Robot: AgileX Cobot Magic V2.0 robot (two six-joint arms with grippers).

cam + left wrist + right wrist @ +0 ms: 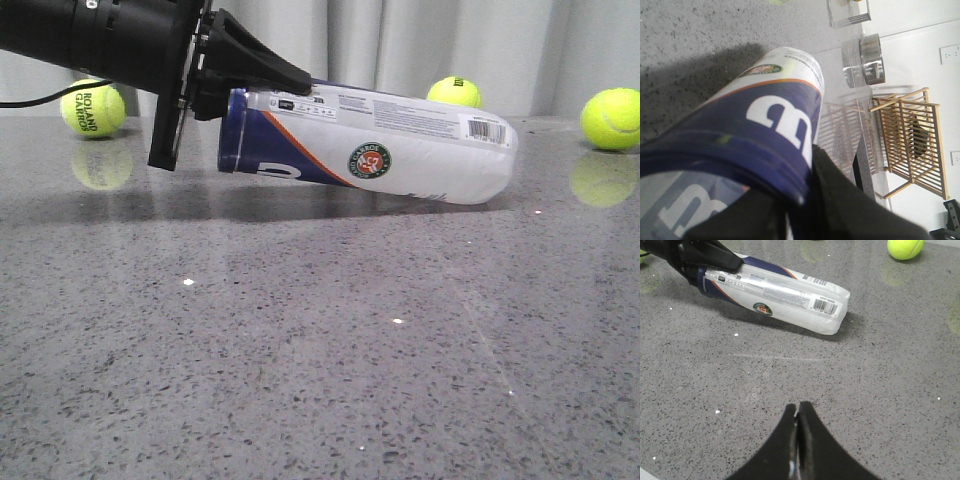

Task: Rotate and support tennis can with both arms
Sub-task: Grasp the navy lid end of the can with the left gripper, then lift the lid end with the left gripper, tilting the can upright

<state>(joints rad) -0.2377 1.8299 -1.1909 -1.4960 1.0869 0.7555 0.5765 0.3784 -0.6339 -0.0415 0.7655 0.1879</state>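
Observation:
The tennis can lies nearly flat on the grey table. Its ribbed base rests on the table at the right and its navy rim end is raised at the left. My left gripper is shut on that rim, one finger along the outside wall and one inside the open mouth, as the left wrist view shows close up with the can. My right gripper is shut and empty, hovering over bare table well short of the can. It is out of the front view.
Three yellow-green tennis balls sit at the back: far left, behind the can, and far right. One whole ball and part of another show in the right wrist view. A wooden rack stands beyond the table edge.

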